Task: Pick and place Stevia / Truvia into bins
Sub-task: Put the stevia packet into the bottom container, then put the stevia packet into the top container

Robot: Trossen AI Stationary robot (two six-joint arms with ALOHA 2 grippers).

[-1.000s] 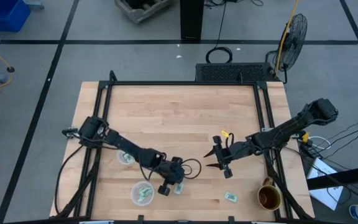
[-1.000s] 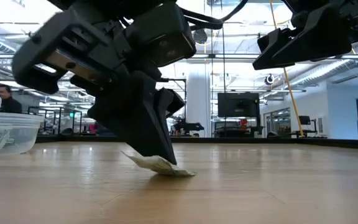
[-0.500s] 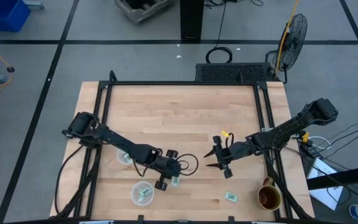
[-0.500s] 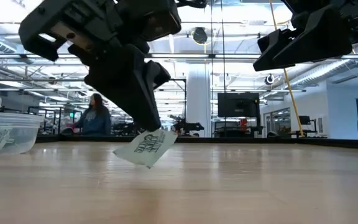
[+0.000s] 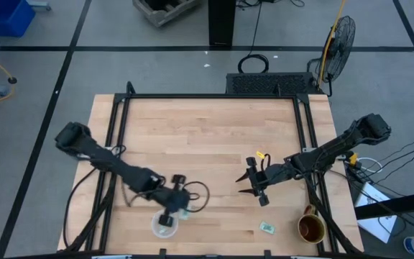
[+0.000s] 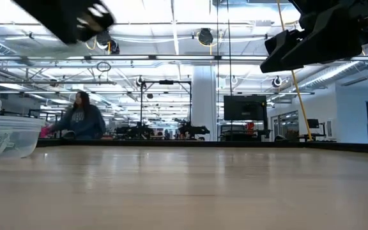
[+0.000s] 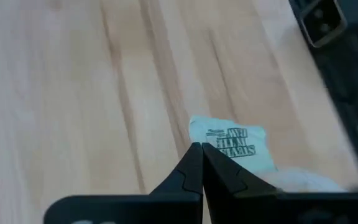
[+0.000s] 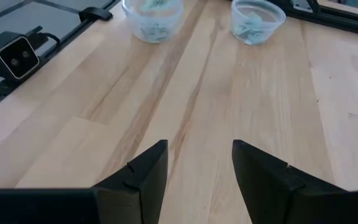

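Left claw [image 5: 172, 213] closed on a sachet [image 7: 235, 144], poised just beside the near bin [image 5: 164, 224]; right claw [image 8: 197, 168] part open, empty, well apart over the worktop [image 5: 207, 137].

The bench [image 5: 214, 137] is pale butcher-block wood, its planks smooth with a soft satin sheen, framed by matt black metal rails [image 5: 210, 96]. The Stevia sachet [image 7: 235, 146] pinched in the left gripper [image 7: 202, 163] is matt paper, slightly crumpled, with dark print. Both grippers' fingers [image 8: 261, 174] look like hard matt black plastic. The two bins [image 8: 257, 20] are thin clear plastic, glossy, with whitish rims. The mug [image 5: 310, 228] has a glossy brown-gold glaze.
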